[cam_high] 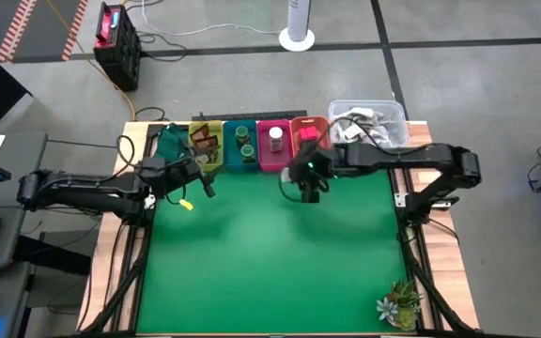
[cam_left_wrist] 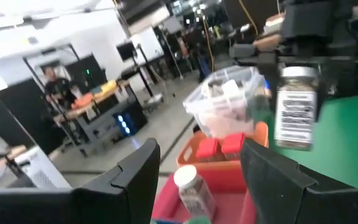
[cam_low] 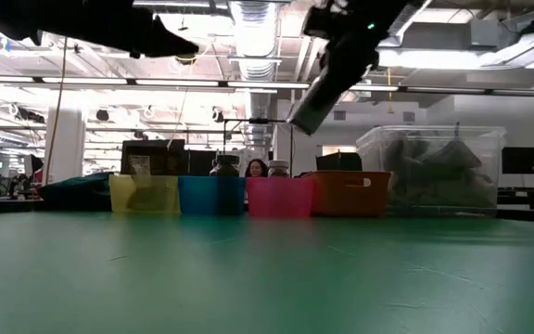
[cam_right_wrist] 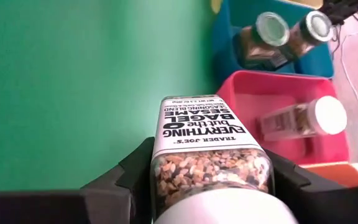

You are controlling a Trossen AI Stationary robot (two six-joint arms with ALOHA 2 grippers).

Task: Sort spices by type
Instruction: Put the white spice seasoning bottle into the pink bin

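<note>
My right gripper (cam_high: 306, 181) hangs above the green mat in front of the bins, shut on a white-capped spice jar (cam_right_wrist: 201, 127) with a black-and-white label; the low view shows the jar (cam_low: 311, 104) tilted, high over the table. My left gripper (cam_high: 198, 178) is open and holds nothing, hovering near the yellow bin (cam_high: 205, 143). The blue bin (cam_right_wrist: 269, 59) holds two dark jars, the pink bin (cam_right_wrist: 272, 93) a white-capped jar (cam_right_wrist: 297, 118) standing upright, and the orange bin (cam_left_wrist: 229, 177) red cubes (cam_left_wrist: 219, 148). My right gripper pinches the jar's glass body (cam_right_wrist: 210, 171) near its white cap, one finger (cam_right_wrist: 126, 180) on each side, lying across the jar. The capped end points back at the wrist and the base points away. The jar is lifted clear of the table and tilted.
Four coloured bins stand in a row along the far edge of the mat (cam_high: 270, 253). A clear tub (cam_high: 369, 122) of grey-white pieces sits right of them, a dark green bag (cam_high: 167, 141) left of them. A small spiky plant (cam_high: 400, 302) stands at the near right corner.
</note>
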